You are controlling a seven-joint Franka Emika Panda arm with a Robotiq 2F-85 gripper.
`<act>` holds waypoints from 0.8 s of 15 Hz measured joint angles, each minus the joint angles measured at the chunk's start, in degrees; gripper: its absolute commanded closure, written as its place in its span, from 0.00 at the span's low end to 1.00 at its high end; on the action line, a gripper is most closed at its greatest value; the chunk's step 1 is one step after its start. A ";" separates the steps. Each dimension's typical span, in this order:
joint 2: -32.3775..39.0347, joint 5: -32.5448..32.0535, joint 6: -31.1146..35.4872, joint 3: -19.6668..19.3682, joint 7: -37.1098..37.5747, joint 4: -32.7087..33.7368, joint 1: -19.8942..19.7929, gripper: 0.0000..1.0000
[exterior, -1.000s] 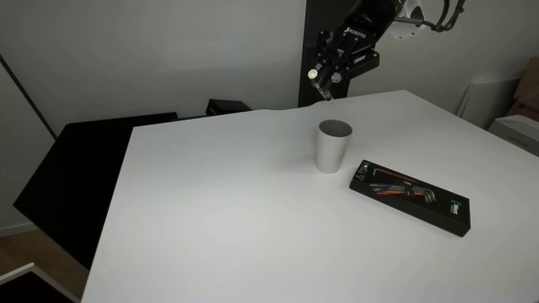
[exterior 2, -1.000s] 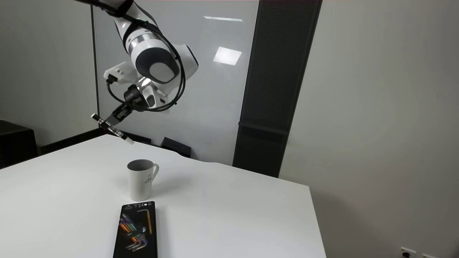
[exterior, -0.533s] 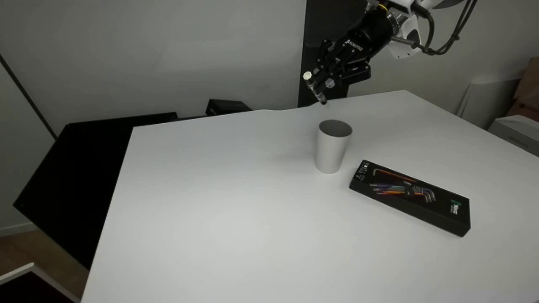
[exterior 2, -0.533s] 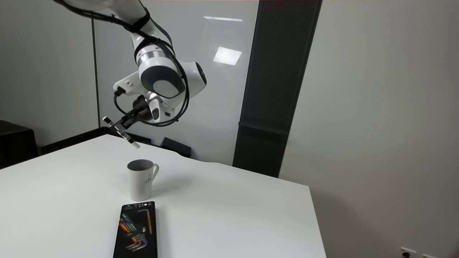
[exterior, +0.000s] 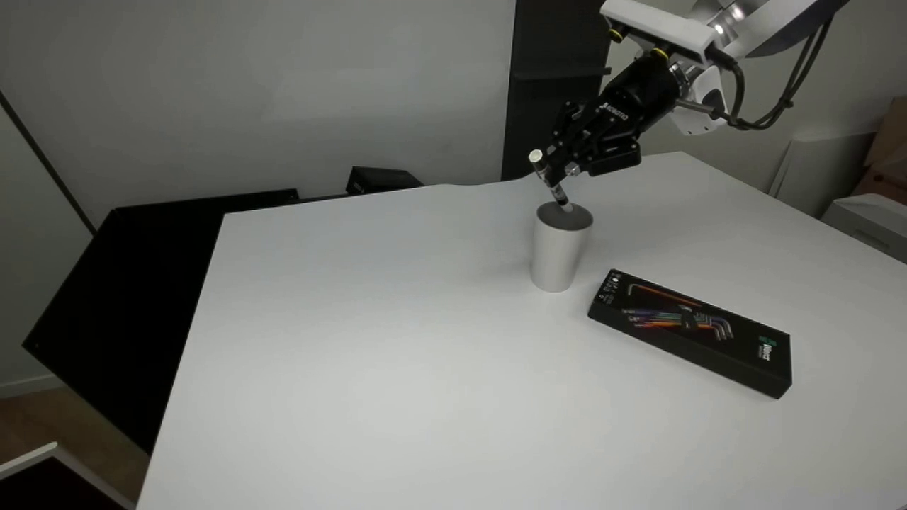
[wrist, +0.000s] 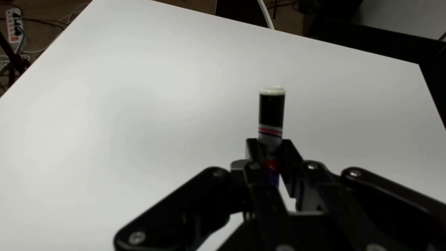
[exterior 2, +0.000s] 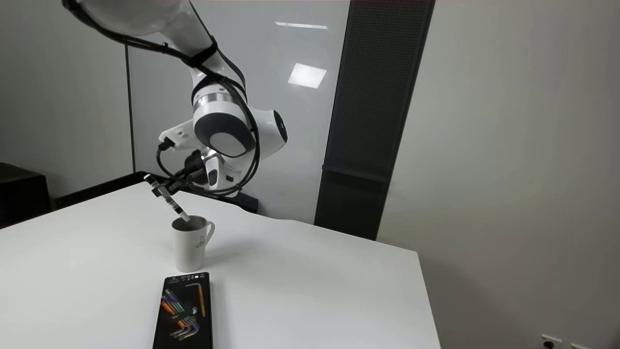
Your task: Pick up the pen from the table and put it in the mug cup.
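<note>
The pen (exterior: 560, 196), black with white ends and a red-blue striped white band, is held tilted. It also shows in the wrist view (wrist: 271, 111) and in an exterior view (exterior 2: 173, 203). My gripper (exterior: 558, 170) is shut on its middle; the fingers clasp it in the wrist view (wrist: 269, 148). The light-grey mug cup (exterior: 557, 256) stands upright on the white table (exterior: 354, 340), with its handle showing in an exterior view (exterior 2: 189, 249). The pen's lower white tip overlaps the mug's mouth in both exterior views; its exact depth is unclear. The mug is out of the wrist view.
A flat black box (exterior: 691, 333) with pictured hex keys lies on the table close to the mug; it also shows in an exterior view (exterior 2: 184, 310). A dark panel (exterior 2: 373, 121) and wall stand behind the table. A power strip (wrist: 15, 28) lies on the floor.
My gripper, still shut on the pen, has come down toward the mug. The pen's lower tip has moved from above and behind the mug to its mouth. Mug and box have not moved.
</note>
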 measured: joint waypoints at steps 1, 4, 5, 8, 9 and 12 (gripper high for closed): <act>-0.01 0.22 0.00 -0.33 -0.08 -0.57 -0.08 0.93; -0.01 0.71 0.00 -1.31 -0.57 -2.16 -0.55 0.93; 0.00 0.92 0.00 -1.60 -0.80 -2.67 -0.74 0.93; 0.00 1.29 0.05 -2.02 -1.82 -3.78 -1.27 0.93; 0.01 1.42 0.07 -2.12 -2.27 -4.05 -1.33 0.93; 0.01 2.15 0.43 -2.25 -3.37 -4.61 -1.33 0.68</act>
